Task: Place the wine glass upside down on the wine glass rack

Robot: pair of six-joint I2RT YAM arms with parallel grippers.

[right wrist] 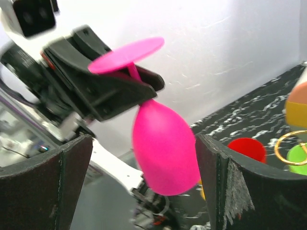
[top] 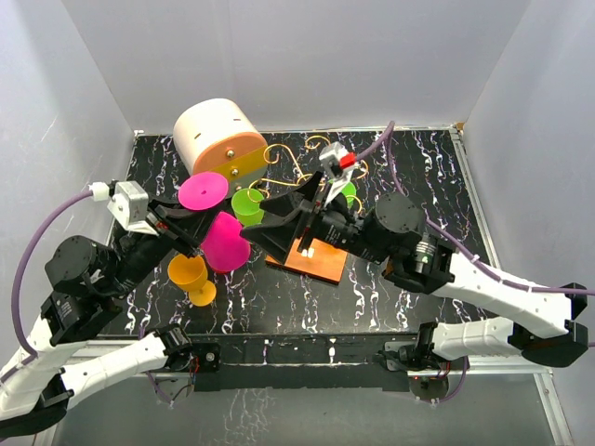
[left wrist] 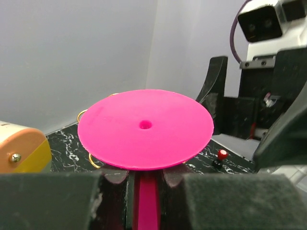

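A pink wine glass [top: 223, 240] hangs upside down above the table, its round foot [left wrist: 145, 128] on top and its bowl [right wrist: 165, 148] below. My left gripper [left wrist: 145, 181] is shut on its stem just under the foot. My right gripper [right wrist: 143, 160] is open, with the bowl ahead of its fingers, not between them. In the top view it [top: 266, 226] reaches in from the right, over the rack's orange base [top: 321, 260]. The wine glass rack's gold wire arms [top: 288, 163] curl behind it, and one loop [right wrist: 290, 143] shows at the right.
A cream-and-orange drum box [top: 218, 135] stands at the back left. A green glass [top: 246, 204] sits by the rack, another green one [top: 350, 193] behind my right arm. A yellow glass [top: 191, 277] stands under my left arm. A red cup [right wrist: 247, 148] shows beyond my right finger.
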